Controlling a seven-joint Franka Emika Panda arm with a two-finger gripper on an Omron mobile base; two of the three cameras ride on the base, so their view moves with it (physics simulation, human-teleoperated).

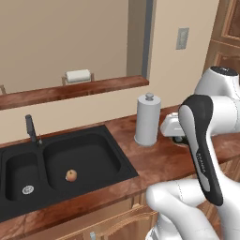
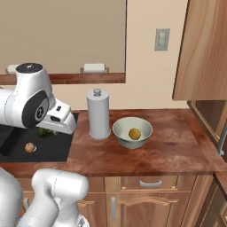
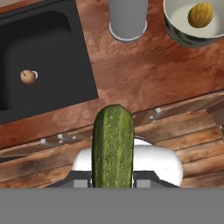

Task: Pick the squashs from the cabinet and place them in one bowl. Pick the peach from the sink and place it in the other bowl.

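The gripper (image 3: pixel 113 186) is closed on the green squash (image 3: pixel 113 146), which stands lengthwise between the fingers in the hand view and covers the fingertips; its free end points toward the desk (image 3: pixel 144 70). The squash hangs over the front edge of the desk, above the drawer fronts, approx. between the sink (image 3: pixel 43 57) and the pale bowl (image 3: pixel 175 33). In the right base view a bit of green shows under the wrist, just above the sink edge. The yellow squash (image 2: pixel 135 133) lies inside the pale bowl (image 2: pixel 122 131), near its centre. The bowl sits on the desk (image 2: pixel 168 146) just right of the towel roll (image 2: pixel 98 114), close but whether touching cannot be told. The peach (image 1: pixel 71 176) rests on the floor of the large basin of the sink (image 1: pixel 112 154), toward the front left part; the same peach (image 2: pixel 29 147) shows in the right base view, below the arm's wrist, and at the drain in the hand view (image 3: pixel 28 76). The faucet (image 1: pixel 31 129) stands at the back rim, between the two basins. The small basin lies left of the large one and has a light drain. The towel roll (image 1: pixel 148 119) stands upright on the desk right of the sink, well apart from the peach. A cabinet (image 2: pixel 201 48) hangs at the right, above the desk; its inside is not in view. A wall switch (image 2: pixel 162 39) sits above the bowl.
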